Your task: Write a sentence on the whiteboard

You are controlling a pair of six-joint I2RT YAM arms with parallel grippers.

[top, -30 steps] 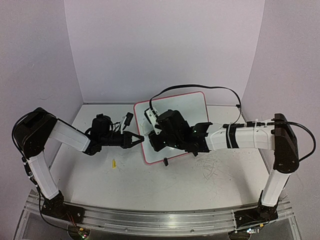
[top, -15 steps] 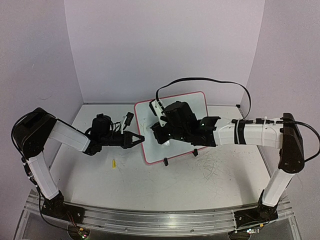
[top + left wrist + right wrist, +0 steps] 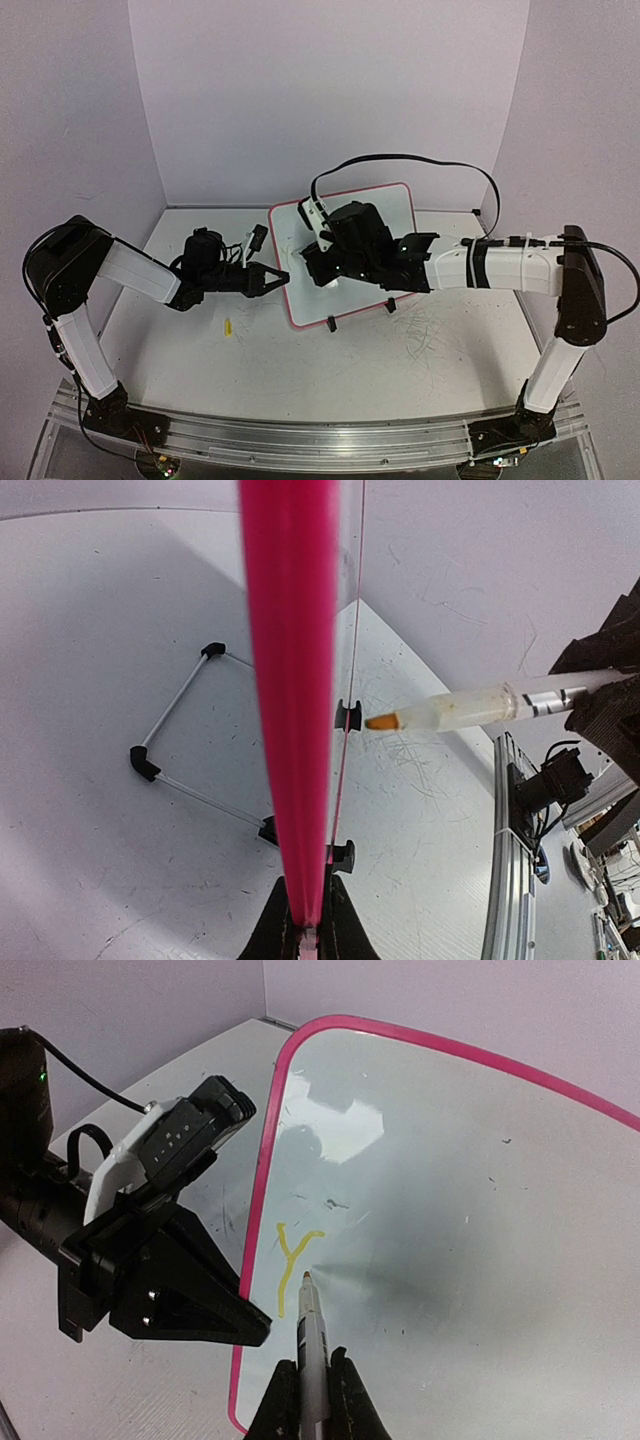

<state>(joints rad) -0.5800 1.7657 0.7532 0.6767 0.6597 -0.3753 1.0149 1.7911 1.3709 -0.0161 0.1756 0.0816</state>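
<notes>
Right gripper (image 3: 312,1385) is clamping a marker (image 3: 311,1325), with the tip sitting at the whiteboard (image 3: 470,1190) face; can't tell if it's touching.
Right wrist view is showing the sentence (image 3: 293,1260) as a lone yellow "Y" near the board's left edge. In the top view it is only faintly visible. Left wrist view is showing the left gripper (image 3: 305,920) pinching the pink rim edge-on, with the wire stand (image 3: 185,735) resting on the tabletop (image 3: 90,860).

I count one whiteboard (image 3: 388,206), one yellow letter (image 3: 291,1258) on the whiteboard, one pen (image 3: 312,1345) in front of it, one tiny yellow bit (image 3: 228,327) lying left of the whiteboard, and my two grippers, the left gripper (image 3: 306,902) and the right gripper (image 3: 312,1375), both at the whiteboard.
</notes>
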